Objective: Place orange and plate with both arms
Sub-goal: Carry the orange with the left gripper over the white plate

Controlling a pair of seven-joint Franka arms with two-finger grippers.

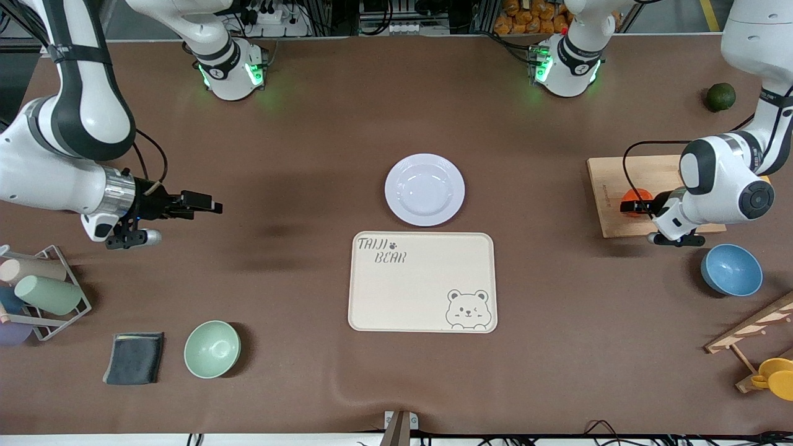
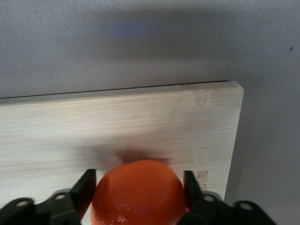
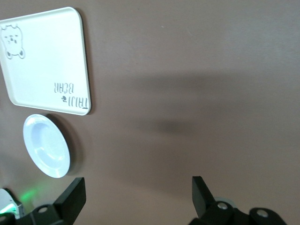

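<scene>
The orange [image 1: 630, 199] [image 2: 138, 197] sits on a pale wooden cutting board [image 1: 613, 179] [image 2: 140, 122] toward the left arm's end of the table. My left gripper [image 1: 634, 207] [image 2: 139, 187] is down at the board, closing on the orange but still wide open, with a black finger on each side of it. The lavender-white plate [image 1: 424, 189] [image 3: 47, 146] lies mid-table, just farther from the front camera than the cream bear tray [image 1: 421, 282] [image 3: 47, 56]. My right gripper [image 1: 214, 205] [image 3: 138, 192] hangs open and holds nothing, over bare table toward the right arm's end.
A dark green fruit [image 1: 720, 97] lies farther back than the board; a blue bowl [image 1: 731, 269] is nearer. A wooden rack [image 1: 756, 328] stands by that corner. At the right arm's end are a cup rack [image 1: 46, 291], a dark cloth [image 1: 134, 357] and a mint bowl [image 1: 212, 349].
</scene>
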